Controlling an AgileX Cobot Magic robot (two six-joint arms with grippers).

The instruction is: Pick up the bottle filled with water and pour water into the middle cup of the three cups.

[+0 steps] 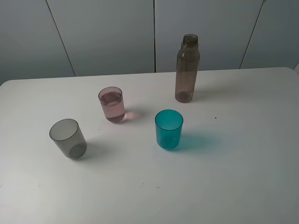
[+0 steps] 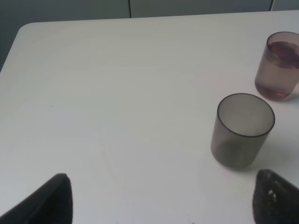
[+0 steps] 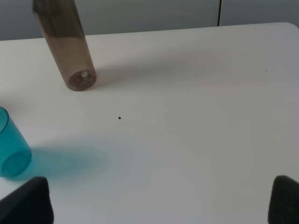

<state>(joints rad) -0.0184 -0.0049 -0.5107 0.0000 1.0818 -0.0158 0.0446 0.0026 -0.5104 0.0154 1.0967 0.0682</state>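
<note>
The smoky-brown bottle [image 1: 187, 68] stands upright, capless, at the back of the white table; it also shows in the right wrist view [image 3: 65, 45]. The pink cup [image 1: 112, 104] holds water and stands between the grey cup [image 1: 68, 138] and the teal cup [image 1: 168, 129]. The left wrist view shows the grey cup [image 2: 242, 130] and the pink cup [image 2: 279, 65] ahead of the left gripper [image 2: 161, 205], which is open and empty. The right gripper [image 3: 159, 205] is open and empty, with the teal cup [image 3: 11, 150] off to one side. Neither gripper shows in the exterior high view.
The white table [image 1: 233, 177] has a rounded back-left corner and grey wall panels behind it. A small dark speck [image 1: 215, 117] lies to the right of the teal cup.
</note>
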